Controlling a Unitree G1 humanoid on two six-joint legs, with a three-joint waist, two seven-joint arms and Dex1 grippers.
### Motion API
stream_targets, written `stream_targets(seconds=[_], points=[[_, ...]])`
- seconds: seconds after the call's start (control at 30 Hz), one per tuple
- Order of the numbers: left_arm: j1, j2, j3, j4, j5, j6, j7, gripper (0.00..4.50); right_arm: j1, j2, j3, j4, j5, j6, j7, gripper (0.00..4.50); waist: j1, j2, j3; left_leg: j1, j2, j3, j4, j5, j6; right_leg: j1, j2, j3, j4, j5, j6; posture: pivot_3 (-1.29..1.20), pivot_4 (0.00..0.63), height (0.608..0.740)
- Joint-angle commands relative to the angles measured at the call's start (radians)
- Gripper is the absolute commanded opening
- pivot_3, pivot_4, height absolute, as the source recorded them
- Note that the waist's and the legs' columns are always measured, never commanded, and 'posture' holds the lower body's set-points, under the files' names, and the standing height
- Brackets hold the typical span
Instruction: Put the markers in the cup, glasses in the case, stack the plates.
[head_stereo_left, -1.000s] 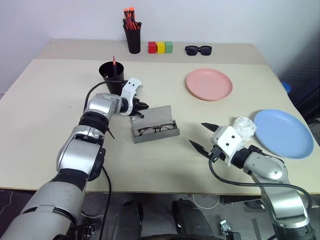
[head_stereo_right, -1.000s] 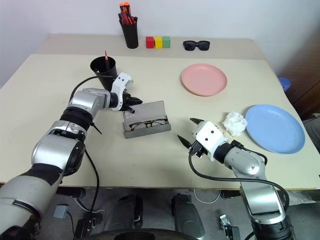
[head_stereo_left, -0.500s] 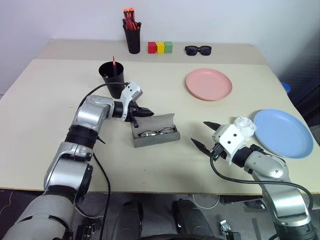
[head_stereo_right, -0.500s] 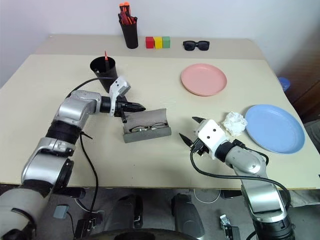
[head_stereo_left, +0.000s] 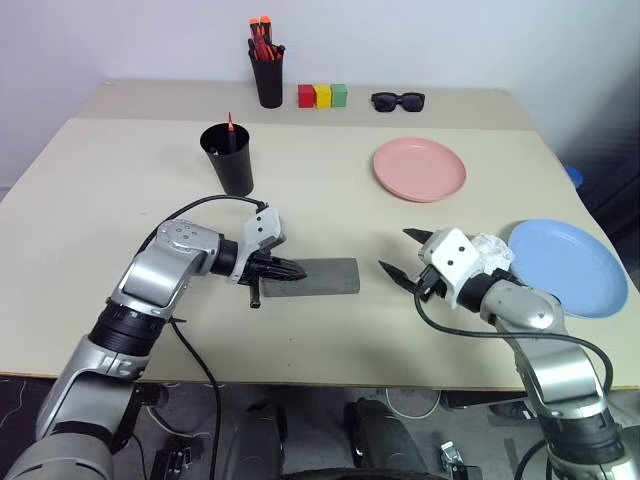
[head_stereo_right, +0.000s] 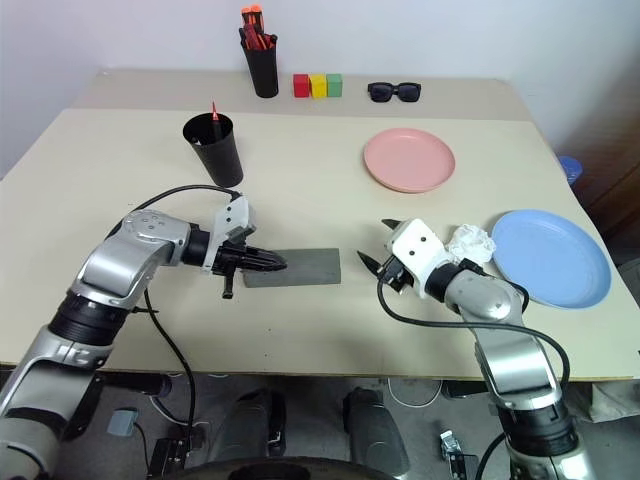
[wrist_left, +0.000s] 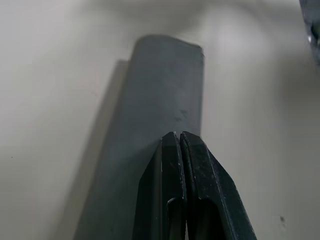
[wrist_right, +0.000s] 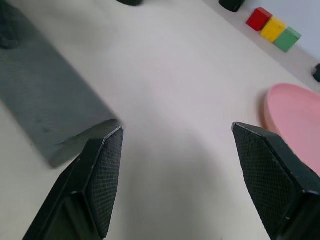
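Case: the grey case (head_stereo_left: 312, 277) lies shut and flat on the table (head_stereo_left: 120, 190), near the front edge, between the two arms
Left gripper: the left gripper (head_stereo_left: 293, 270) has its fingers pressed together, holding nothing; the tips rest on or just over the case's left end, as the left wrist view confirms
Right gripper: the right gripper (head_stereo_left: 398, 253) has its fingers spread wide and empty, near the case's right end but apart from it
Glasses: not visible; with the lid down, presumably inside the case
Cup: the black cup (head_stereo_left: 227, 158) stands upright behind the left arm, with a red marker (head_stereo_left: 230, 124) tip rising above its rim; the second marker cannot be made out
Plates: the pink plate (head_stereo_left: 419, 168) and the blue plate (head_stereo_left: 566, 265) lie well apart on the right side, not yet stacked
Other items: a crumpled white wad (head_stereo_left: 488, 250) sits just beside the blue plate, close behind the right gripper
Risk, case: a sideways drag by the closed left fingers could slide the case or spring the lid
Risk, plates: reaching for the blue plate, the right arm could sweep the wad onto it; a thin shallow rim may slip from a wide grip
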Motion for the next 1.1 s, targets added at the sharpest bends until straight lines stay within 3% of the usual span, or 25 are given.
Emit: stream_targets(seconds=[0.03, 0.2, 0.3, 0.4, 0.7, 0.8, 0.97, 1.1], points=[[0.033, 0.003, -0.001, -0.023, 0.025, -0.070, 0.041, 0.04, -0.106, -0.014, 0.029, 0.095, -0.061, -0.035, -0.034, 3.52, -0.001, 0.000, 0.000, 0.000, 0.000, 0.000, 0.000, 0.000, 0.000, 0.000, 0.000, 0.000, 0.000, 0.000, 0.000, 0.00, 0.150, 0.725], [0.070, -0.070, 0.140, -0.037, -0.053, -0.108, 0.163, 0.04, -0.295, -0.025, 0.149, 0.370, -0.225, -0.152, -0.091, 3.52, -0.004, 0.000, 0.000, 0.000, 0.000, 0.001, 0.000, 0.000, 0.000, 0.000, 0.000, 0.000, 0.000, 0.000, 0.000, 0.00, 0.150, 0.725], [0.141, -0.119, 0.259, -0.092, -0.108, -0.154, 0.256, 0.04, -0.456, -0.010, 0.251, 0.675, -0.366, -0.287, -0.187, 3.52, -0.008, 0.001, 0.000, 0.000, 0.000, 0.001, 0.000, 0.000, 0.000, -0.001, 0.000, 0.000, 0.000, 0.000, 0.000, 0.00, 0.150, 0.725], [0.228, -0.131, 0.326, -0.175, -0.157, -0.127, 0.307, 0.04, -0.592, 0.045, 0.282, 0.942, -0.409, -0.362, -0.279, 3.52, -0.020, 0.001, 0.001, 0.000, 0.000, 0.002, -0.001, 0.000, 0.000, -0.002, 0.000, 0.001, 0.000, 0.000, 0.000, 0.00, 0.150, 0.725], [0.415, -0.125, 0.385, -0.359, -0.229, -0.077, 0.419, 0.04, -0.800, 0.108, 0.324, 1.425, -0.482, -0.558, -0.408, 3.52, -0.031, 0.001, 0.000, 0.000, 0.000, 0.002, -0.001, 0.000, 0.000, -0.001, -0.001, 0.001, 0.001, 0.001, 0.001, 0.00, 0.150, 0.725], [0.426, -0.124, 0.385, -0.367, -0.237, -0.074, 0.443, 0.00, -0.829, 0.113, 0.325, 1.496, -0.491, -0.598, -0.427, 2.64, -0.030, 0.001, 0.001, 0.001, 0.000, 0.001, -0.001, 0.000, 0.000, 0.000, -0.001, 0.001, 0.001, 0.001, 0.000, 0.00, 0.150, 0.725], [0.427, -0.124, 0.381, -0.364, -0.239, -0.081, 0.461, 0.00, -0.849, 0.114, 0.327, 1.551, -0.505, -0.634, -0.458, 0.04, -0.034, 0.001, 0.001, 0.001, 0.000, 0.001, -0.001, 0.000, 0.000, 0.000, -0.001, 0.001, 0.001, 0.001, 0.000, 0.00, 0.150, 0.725], [0.425, -0.124, 0.379, -0.361, -0.246, -0.084, 0.467, 0.00, -0.849, 0.102, 0.335, 1.552, -0.525, -0.666, -0.503, 0.04, -0.044, 0.001, 0.001, 0.001, 0.000, 0.001, -0.001, 0.000, 0.000, 0.000, -0.001, 0.001, 0.001, 0.001, 0.001, 0.00, 0.150, 0.725]])
